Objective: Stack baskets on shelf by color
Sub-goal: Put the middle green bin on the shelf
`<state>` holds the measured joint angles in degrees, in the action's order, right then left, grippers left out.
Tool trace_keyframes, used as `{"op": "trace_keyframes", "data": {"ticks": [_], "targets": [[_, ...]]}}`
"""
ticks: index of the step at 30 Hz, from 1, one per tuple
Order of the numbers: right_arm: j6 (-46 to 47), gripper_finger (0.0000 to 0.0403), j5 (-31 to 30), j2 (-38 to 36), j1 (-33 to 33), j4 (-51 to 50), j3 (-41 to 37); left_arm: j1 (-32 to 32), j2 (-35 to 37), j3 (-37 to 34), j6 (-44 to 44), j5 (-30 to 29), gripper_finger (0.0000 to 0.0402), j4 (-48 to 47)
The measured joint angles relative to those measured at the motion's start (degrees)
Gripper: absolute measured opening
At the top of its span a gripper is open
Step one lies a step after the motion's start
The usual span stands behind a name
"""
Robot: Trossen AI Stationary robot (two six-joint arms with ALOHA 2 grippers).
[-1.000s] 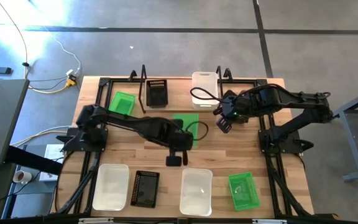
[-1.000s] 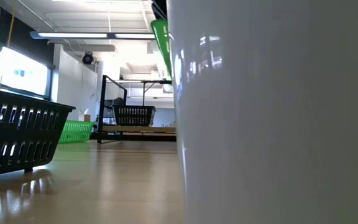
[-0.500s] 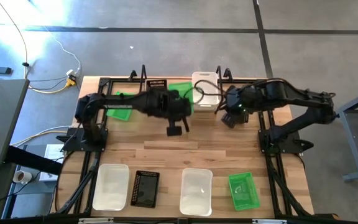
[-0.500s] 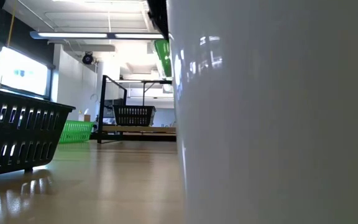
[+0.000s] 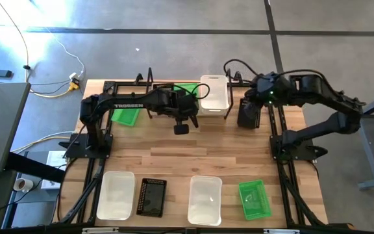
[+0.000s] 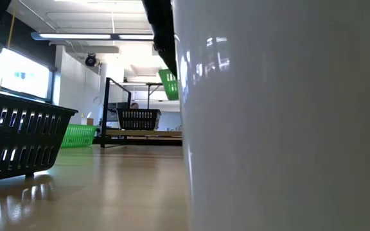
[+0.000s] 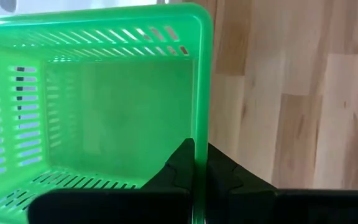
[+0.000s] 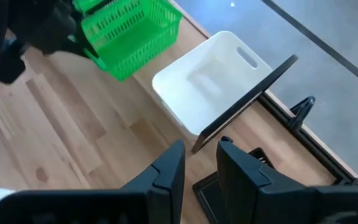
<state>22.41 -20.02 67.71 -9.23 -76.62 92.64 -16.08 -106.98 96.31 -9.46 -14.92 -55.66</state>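
Green basket (image 7: 104,118) rim pinched by left end effector (image 7: 194,168) — above shelf (image 5: 223,114).

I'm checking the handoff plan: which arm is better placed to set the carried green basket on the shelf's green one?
Left. Its claw is shut on the green basket's wall, raised over the shelf. The right claw holds nothing, beside the white basket.

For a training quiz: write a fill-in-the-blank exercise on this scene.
1. The left gripper is shut on the rim of a ____ basket.
2. The right gripper holds ____.
3. The basket on the shelf nearest the right gripper is ____.

Missing words: green; nothing; white
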Motion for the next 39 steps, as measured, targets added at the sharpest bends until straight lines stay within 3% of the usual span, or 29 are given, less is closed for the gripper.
{"op": "trace_keyframes", "data": {"ticks": [8, 14, 39], "targets": [[-0.20, 0.0081, -0.01, 0.01, -2.15, 1.25, 0.00, -3.34, -0.02, -1.84, -4.08, 0.62, 0.0000, 0.42], [1.71, 0.0081, -0.02, 0.02, -2.92, 2.18, 0.00, -6.29, -0.02, -1.84, -5.58, 5.68, 0.0000, 3.25], [6.14, 0.0081, -1.05, 0.10, -2.91, 4.08, 0.00, -10.27, -6.82, -1.79, -11.77, 7.21, 0.0000, 4.47]]}}
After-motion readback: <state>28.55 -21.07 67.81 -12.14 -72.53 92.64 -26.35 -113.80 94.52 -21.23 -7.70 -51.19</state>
